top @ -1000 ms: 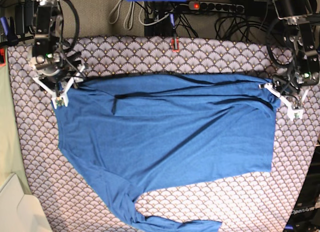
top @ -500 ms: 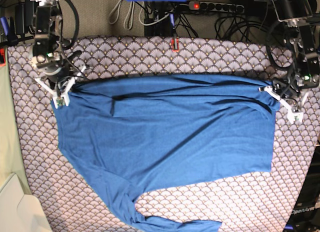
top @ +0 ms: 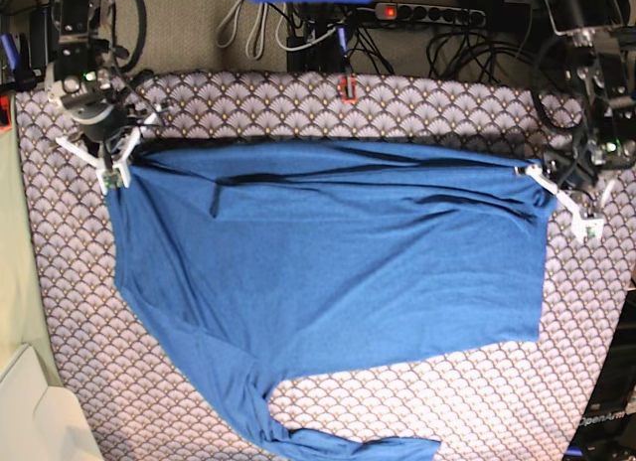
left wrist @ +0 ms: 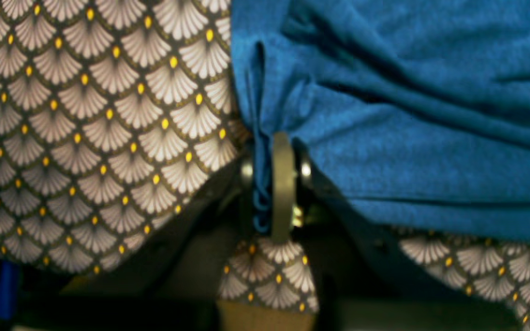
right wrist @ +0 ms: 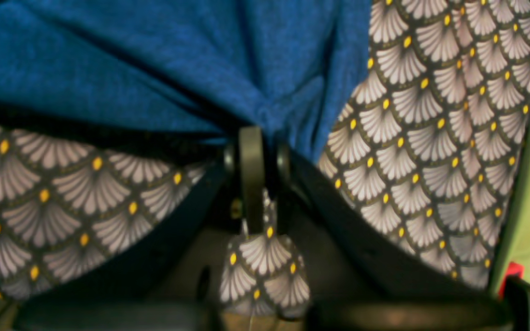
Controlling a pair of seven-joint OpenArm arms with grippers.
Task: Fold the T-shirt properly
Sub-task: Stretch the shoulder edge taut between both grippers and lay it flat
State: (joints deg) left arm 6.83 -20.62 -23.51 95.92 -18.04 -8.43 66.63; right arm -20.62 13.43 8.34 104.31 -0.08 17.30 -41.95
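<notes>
The blue T-shirt [top: 328, 262] lies spread over the table, one long sleeve trailing to the front edge. My right gripper [top: 124, 155] is at its back-left corner. In the right wrist view that gripper [right wrist: 256, 170] is shut, with the T-shirt [right wrist: 131, 59] bunched at its tips. My left gripper [top: 547, 183] holds the back-right corner. In the left wrist view it [left wrist: 274, 184] is shut on a pinched fold of the T-shirt [left wrist: 407, 115].
A scallop-patterned cloth [top: 447, 401] covers the table. A power strip [top: 427, 14] and cables lie behind the back edge, near a small red object [top: 347, 87]. A pale green surface [top: 12, 282] and a white box [top: 25, 411] border the left side.
My right gripper has shut on the shirt's back-left corner and moved up a little, drawing that corner and the top edge with it. The left gripper has stayed put.
</notes>
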